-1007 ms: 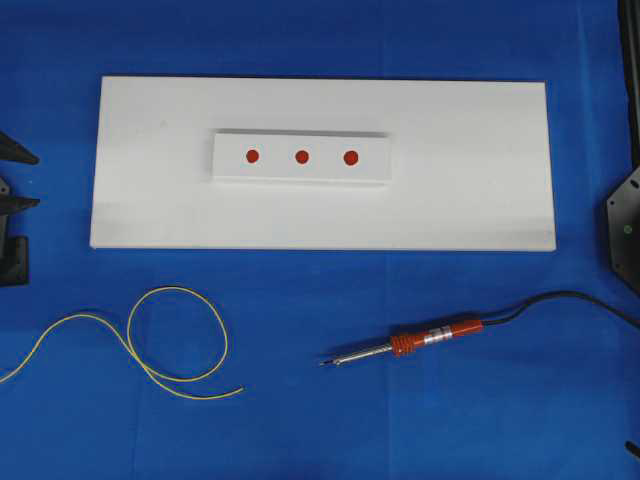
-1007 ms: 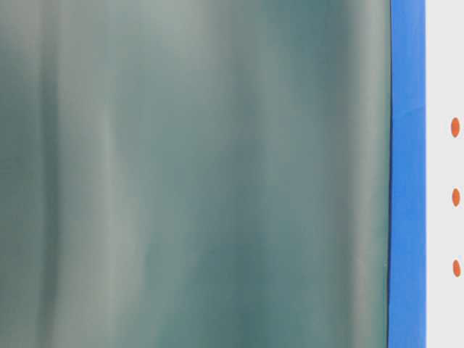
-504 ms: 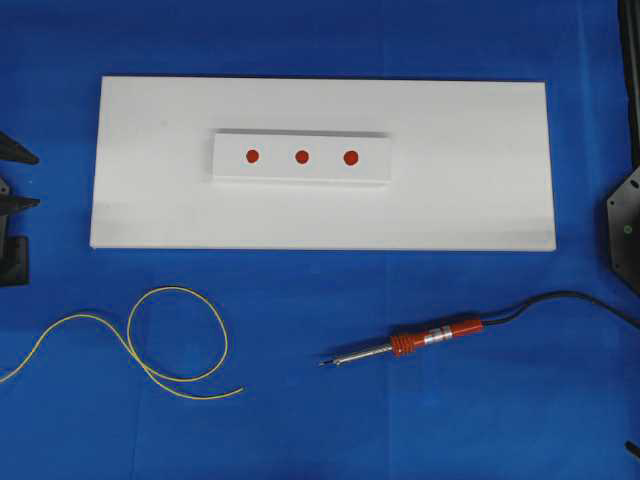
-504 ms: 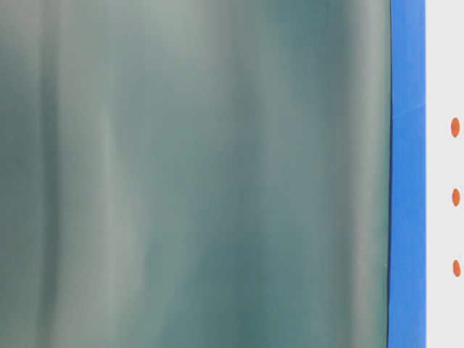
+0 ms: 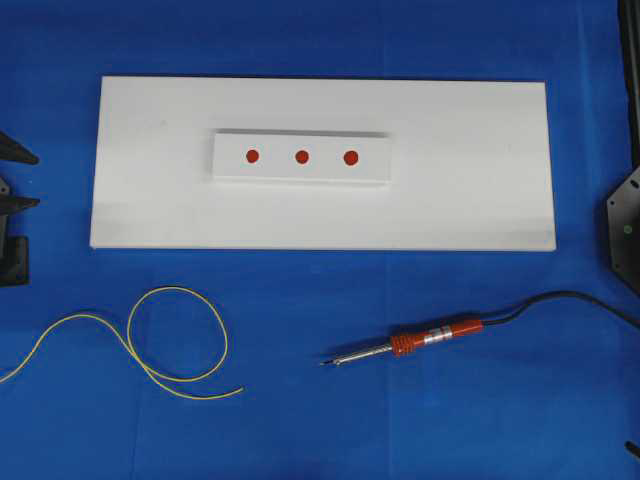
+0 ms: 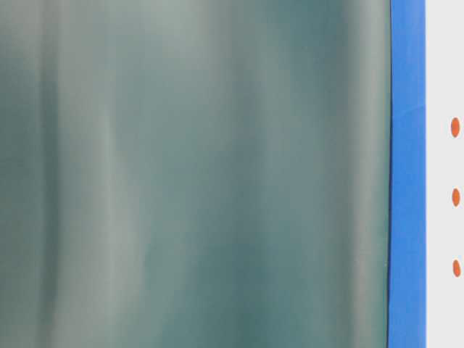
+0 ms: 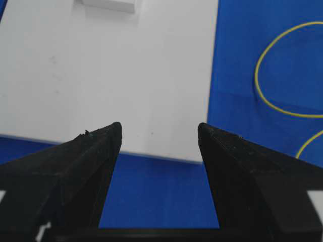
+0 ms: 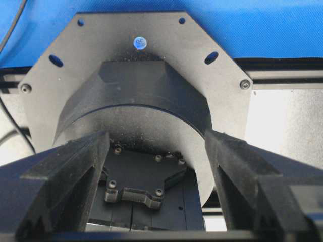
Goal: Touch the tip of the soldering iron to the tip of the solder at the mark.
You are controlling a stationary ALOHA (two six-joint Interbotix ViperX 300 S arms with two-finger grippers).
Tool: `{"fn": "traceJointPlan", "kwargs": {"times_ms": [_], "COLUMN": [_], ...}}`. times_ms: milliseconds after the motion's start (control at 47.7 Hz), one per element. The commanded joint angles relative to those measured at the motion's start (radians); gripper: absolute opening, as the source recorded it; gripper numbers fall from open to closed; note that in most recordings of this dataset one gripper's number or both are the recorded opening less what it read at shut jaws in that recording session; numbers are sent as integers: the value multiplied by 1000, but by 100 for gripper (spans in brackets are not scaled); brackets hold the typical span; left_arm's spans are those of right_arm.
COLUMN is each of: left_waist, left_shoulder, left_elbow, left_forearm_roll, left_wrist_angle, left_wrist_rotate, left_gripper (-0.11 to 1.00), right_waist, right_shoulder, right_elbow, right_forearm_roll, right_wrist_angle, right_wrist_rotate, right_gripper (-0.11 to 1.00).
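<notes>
Overhead view: we see no change from a second ago. Solder [image 5: 178,340] lies near-left on the counter [image 5: 330,430], soldering iron [image 5: 405,345] near-right, both untouched. Left gripper [image 7: 159,133] and right gripper [image 8: 156,138] gape wide, empty; task unstarted.

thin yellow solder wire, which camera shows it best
The overhead view: most of the thin yellow solder wire shows there, its loose loop and free cut end lying on the blue cloth. The left wrist view catches only part of the loop at its right edge. The table-level and right wrist views show none of it.
</notes>
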State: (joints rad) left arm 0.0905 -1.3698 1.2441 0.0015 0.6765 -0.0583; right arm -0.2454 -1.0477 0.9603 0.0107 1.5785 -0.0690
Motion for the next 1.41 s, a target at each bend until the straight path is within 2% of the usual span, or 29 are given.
{"fn": "traceJointPlan", "kwargs": {"times_ms": [0, 1385], "left_waist": [2, 3], "left_shoulder": [9, 9], "left_elbow": [-23, -23], "left_forearm_roll": [2, 2], "left_wrist_angle": [-5, -5], "left_wrist_rotate": [2, 2], "left_gripper": [56, 56], "right_waist": [-2, -2], "right_shoulder": [3, 5], "right_elbow": [-25, -26], "right_forearm_roll": [0, 0], "right_wrist_angle": [2, 2], "right_wrist_rotate": [0, 0], "right_gripper": [64, 64]}}
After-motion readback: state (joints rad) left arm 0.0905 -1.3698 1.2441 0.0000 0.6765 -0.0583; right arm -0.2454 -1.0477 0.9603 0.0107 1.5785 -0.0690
